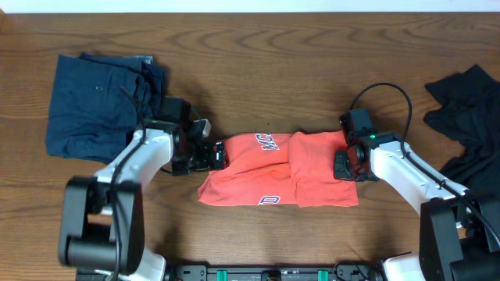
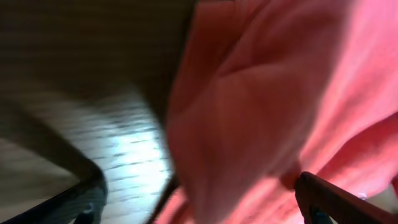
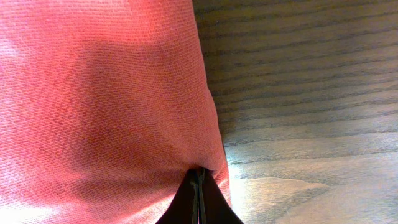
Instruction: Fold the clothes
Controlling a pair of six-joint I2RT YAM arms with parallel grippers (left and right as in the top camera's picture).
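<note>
Coral-red T-shirt (image 3: 93, 93) edge sits pinched in the closed right gripper (image 3: 198, 186) (apparently anchoring the fold), while the left gripper (image 2: 211, 202) gapes wide at the opposite edge, ready to grasp

Coral T-shirt (image 1: 277, 172) bunched at centre; navy garment (image 1: 98, 105) far left; black garment (image 1: 469, 117) far right.

Matt knit-cloth coral-red T-shirt (image 3: 93, 93), grained wood table (image 3: 298, 93) with slight sheen

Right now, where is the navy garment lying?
In the overhead view the navy garment lies on the robot's left, toward the far side, left of the left pincer and apart from the coral-red T-shirt at centre.
</note>
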